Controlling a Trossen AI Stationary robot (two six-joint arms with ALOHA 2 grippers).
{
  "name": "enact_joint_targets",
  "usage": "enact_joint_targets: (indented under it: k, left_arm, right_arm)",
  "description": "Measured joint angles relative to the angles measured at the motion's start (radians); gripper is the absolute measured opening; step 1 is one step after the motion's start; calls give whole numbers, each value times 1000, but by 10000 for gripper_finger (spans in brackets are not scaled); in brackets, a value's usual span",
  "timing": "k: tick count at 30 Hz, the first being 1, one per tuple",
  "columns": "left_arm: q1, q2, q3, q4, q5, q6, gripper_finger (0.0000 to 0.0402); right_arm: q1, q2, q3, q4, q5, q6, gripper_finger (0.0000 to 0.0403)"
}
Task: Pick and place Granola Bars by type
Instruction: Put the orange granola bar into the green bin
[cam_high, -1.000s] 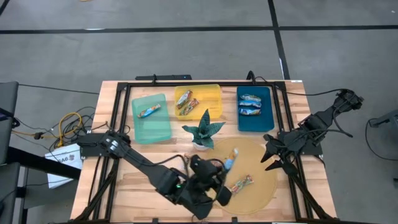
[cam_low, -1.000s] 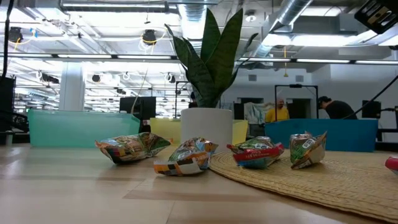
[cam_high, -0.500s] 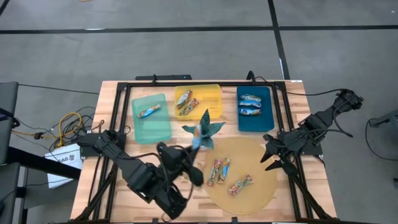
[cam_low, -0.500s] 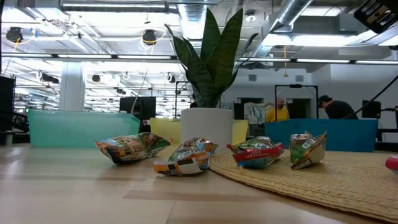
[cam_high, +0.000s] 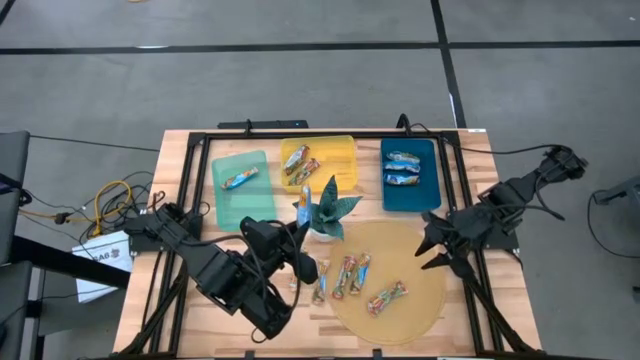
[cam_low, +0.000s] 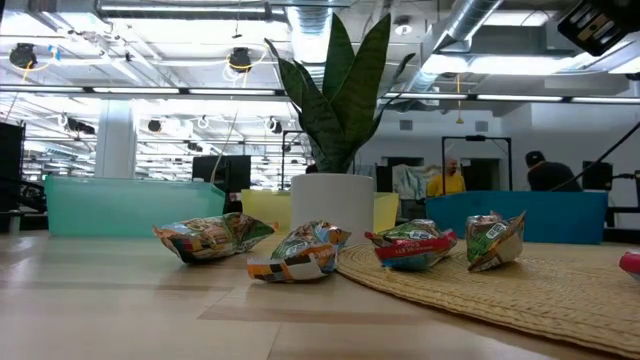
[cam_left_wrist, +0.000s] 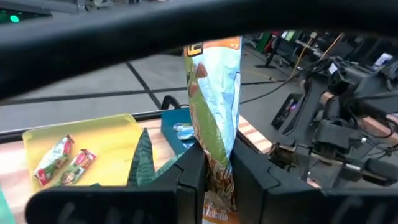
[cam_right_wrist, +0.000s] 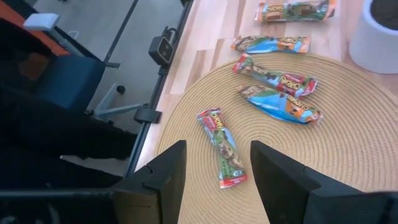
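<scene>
The left pincer (cam_left_wrist: 214, 177) pinches a blue-wrapped granola bar (cam_left_wrist: 214, 106) upright between its fingers, raised over the bench (cam_high: 190, 300) just beside the plant (cam_high: 328, 208). The right pincer (cam_right_wrist: 214, 171), spread, hovers over the woven mat (cam_right_wrist: 348, 155), where other bars (cam_right_wrist: 222, 148) lie.

1. Lower end of held bar (cam_left_wrist: 214, 118) hidden between left claw (cam_left_wrist: 217, 180) fingers.
2. Wrapper print on tray bars (cam_high: 403, 168) too small to read.
3. Pink item (cam_low: 630, 263) cut off at low view's edge.
</scene>
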Motion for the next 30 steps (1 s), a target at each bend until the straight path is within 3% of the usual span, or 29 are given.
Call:
enact_joint_targets:
  k: [3, 6, 15, 20, 30]
  left_arm:
    - [4, -8, -17, 4, 18, 8, 39]
    - [14, -60, -121, 3, 17, -38, 36]
    - [-6, -388, -710, 41, 49, -422, 36]
    - [-17, -588, -932, 166, 67, -424, 39]
    - [-16, -906, -1221, 176, 141, -402, 40]
  right_arm:
    - [-20, 0, 0, 0, 0, -2, 169]
    - [-35, 0, 0, 0, 0, -2, 169]
    - [-49, 0, 0, -9, -1, -2, 169]
    - [-49, 0, 0, -9, 0, -1, 169]
    - [-49, 1, 0, -7, 71, 68, 169]
